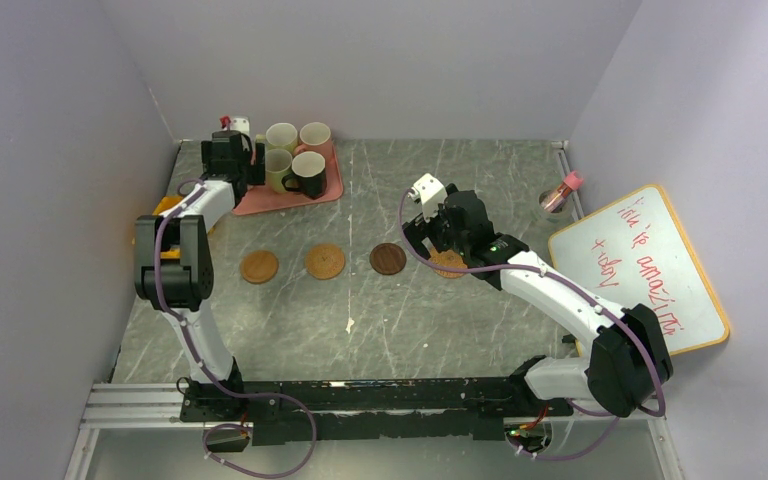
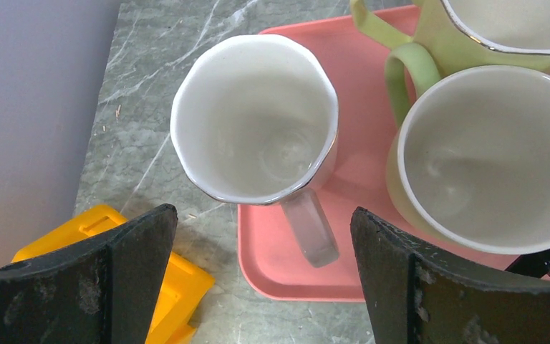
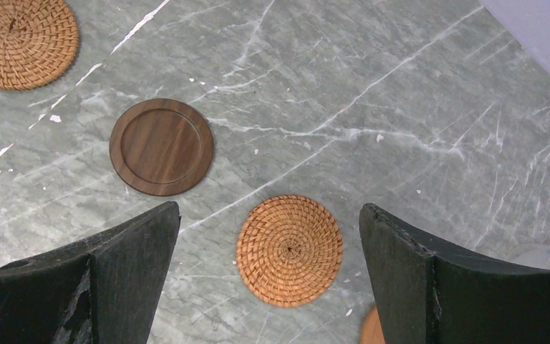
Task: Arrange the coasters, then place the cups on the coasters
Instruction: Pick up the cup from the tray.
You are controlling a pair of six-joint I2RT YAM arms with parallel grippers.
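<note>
Three coasters lie in a row on the table: two tan ones and a dark brown one. My right gripper hangs open above a fourth, woven coaster, which lies below the gap between its fingers. A sliver of another orange disc shows at the bottom edge. Several cups stand on the pink tray, among them a black one. My left gripper is open above a pale cup whose handle points between the fingers.
Two yellow-green cups crowd the pale cup's right side. A yellow block lies left of the tray. A clear jar with a pink lid and a whiteboard stand at the right wall.
</note>
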